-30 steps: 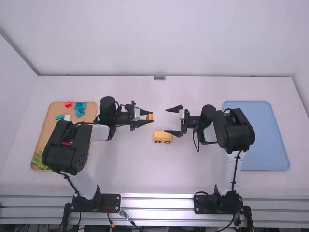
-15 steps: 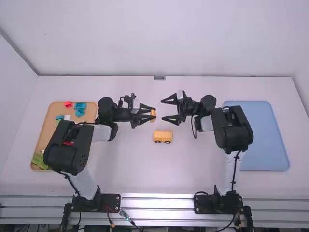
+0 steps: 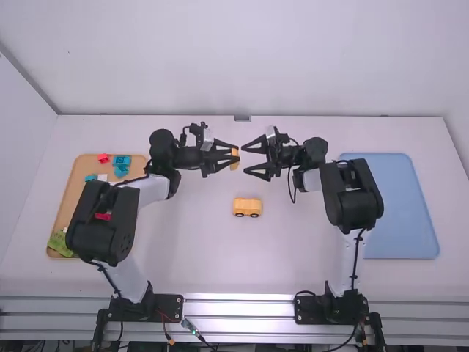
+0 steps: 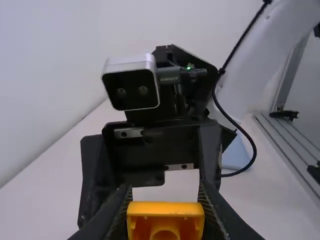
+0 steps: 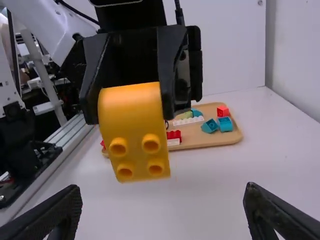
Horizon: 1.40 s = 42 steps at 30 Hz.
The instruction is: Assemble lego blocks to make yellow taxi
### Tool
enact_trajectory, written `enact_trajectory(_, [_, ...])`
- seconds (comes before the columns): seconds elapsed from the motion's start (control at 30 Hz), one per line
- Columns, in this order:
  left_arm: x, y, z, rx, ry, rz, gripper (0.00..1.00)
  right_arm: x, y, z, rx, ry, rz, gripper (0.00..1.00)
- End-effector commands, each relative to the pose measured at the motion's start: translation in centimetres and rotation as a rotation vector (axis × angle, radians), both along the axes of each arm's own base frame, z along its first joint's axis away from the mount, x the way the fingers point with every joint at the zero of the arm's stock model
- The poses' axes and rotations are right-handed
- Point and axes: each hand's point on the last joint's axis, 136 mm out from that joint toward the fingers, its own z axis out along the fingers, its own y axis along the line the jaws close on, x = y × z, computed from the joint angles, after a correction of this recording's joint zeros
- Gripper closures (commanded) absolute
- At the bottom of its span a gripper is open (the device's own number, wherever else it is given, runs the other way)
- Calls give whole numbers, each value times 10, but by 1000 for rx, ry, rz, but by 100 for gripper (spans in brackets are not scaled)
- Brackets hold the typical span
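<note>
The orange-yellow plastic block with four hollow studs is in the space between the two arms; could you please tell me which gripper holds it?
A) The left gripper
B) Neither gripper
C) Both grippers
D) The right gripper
A: the left gripper has its fingers on the block's sides, while the right gripper stands open.

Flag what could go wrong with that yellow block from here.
The left gripper holds the yellow block in midair, so an early release could drop it.

The right gripper's spread fingers face the block's studded side; closing off-centre could twist it or knock the left gripper's fingers.
</note>
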Motion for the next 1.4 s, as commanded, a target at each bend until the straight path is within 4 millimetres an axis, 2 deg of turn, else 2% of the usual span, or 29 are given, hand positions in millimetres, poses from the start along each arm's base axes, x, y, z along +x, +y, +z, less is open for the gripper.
enact_trajectory(0.0, [2, -9, 13, 7, -58, -23, 91, 1, 8, 15, 6, -21, 21, 16])
enact_trajectory(0.17, [5, -18, 15, 26, -57, -42, 94, 0, 10, 30, 11, -62, 34, 21])
enact_trajectory(0.3, [6, -16, 19, 20, -79, -36, 96, 3, 5, 33, 13, -65, 17, 29])
enact_trajectory(0.4, [6, -16, 21, 17, -92, -38, 96, 4, 4, 32, 14, -64, 14, 30])
enact_trajectory(0.53, [3, -25, 19, 20, -75, -42, 97, 3, 12, 35, 27, -71, 10, 34])
enact_trajectory(0.67, [8, -24, 17, 22, -63, -16, 97, 1, 13, 34, 25, -70, 17, 41])
enact_trajectory(0.7, [8, -24, 18, 20, -70, -15, 97, 1, 13, 34, 23, -70, 19, 47])
enact_trajectory(0.87, [8, -22, 18, 19, -78, -11, 96, 0, 13, 34, 24, -71, 21, 61])
enact_trajectory(0.9, [8, -22, 17, 21, -70, -11, 90, 1, 13, 34, 24, -70, 20, 66])
enact_trajectory(0.93, [8, -22, 17, 21, -68, -10, 87, 1, 13, 34, 24, -70, 20, 66])
enact_trajectory(1.0, [10, -22, 16, 23, -59, -3, 58, 0, 13, 34, 23, -71, 21, 75])
enact_trajectory(1.07, [10, -21, 16, 22, -61, -3, 50, 1, 13, 34, 23, -67, 21, 79])
enact_trajectory(1.1, [10, -22, 16, 22, -61, -3, 46, 1, 13, 34, 23, -68, 21, 85])
enact_trajectory(1.13, [10, -21, 16, 22, -61, -3, 46, 1, 13, 34, 23, -68, 21, 85])
enact_trajectory(1.17, [10, -22, 16, 22, -61, -3, 39, 1, 13, 34, 24, -67, 19, 87])
enact_trajectory(1.2, [10, -22, 16, 22, -60, -3, 30, 1, 12, 34, 23, -68, 18, 89])
enact_trajectory(1.23, [10, -22, 16, 23, -60, -3, 3, 2, 11, 34, 23, -67, 15, 90])
enact_trajectory(1.37, [12, -17, 15, 24, -56, 6, 1, 7, -1, 31, 9, -52, 2, 96])
